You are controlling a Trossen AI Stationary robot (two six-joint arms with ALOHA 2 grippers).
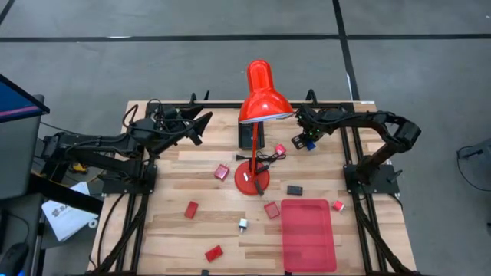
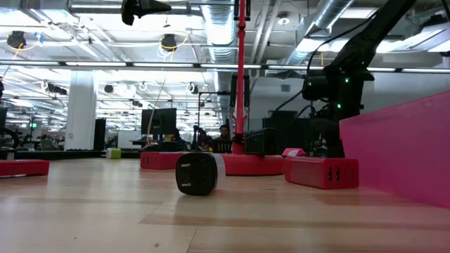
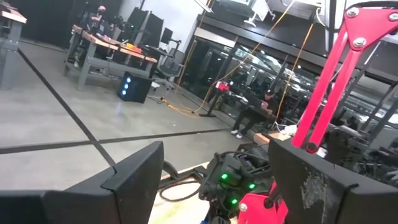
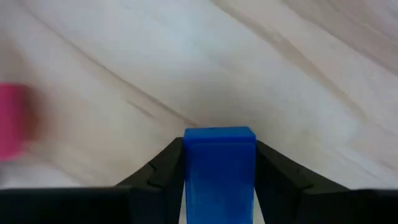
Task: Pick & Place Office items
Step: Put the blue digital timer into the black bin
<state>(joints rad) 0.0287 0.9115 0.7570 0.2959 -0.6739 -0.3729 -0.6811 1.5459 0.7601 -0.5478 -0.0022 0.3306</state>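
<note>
On the left, the left gripper (image 1: 201,123) hangs raised over the far-left part of the light wooden table (image 1: 169,230) with its fingers spread and nothing between them, well apart from every loose piece. Moving rightward past the tall red desk lamp (image 1: 258,100), the right gripper (image 1: 308,141) is down at the far side of the table, behind and to the right of the lamp's base, and it is plainly the arm at work. In the right wrist view the small blue rectangular block (image 4: 219,171) sits squarely between the two dark fingers (image 4: 163,171), its long axis running along them, both sides at or very near the pads; the jaws look to be pinching it, though a firm grip cannot be confirmed. A pink block (image 1: 281,149) lies just beside it, toward the lamp. The flat translucent red rectangular tray (image 1: 308,234) lies nearer the front edge, well apart, so the carry would likely run toward the near side.
</note>
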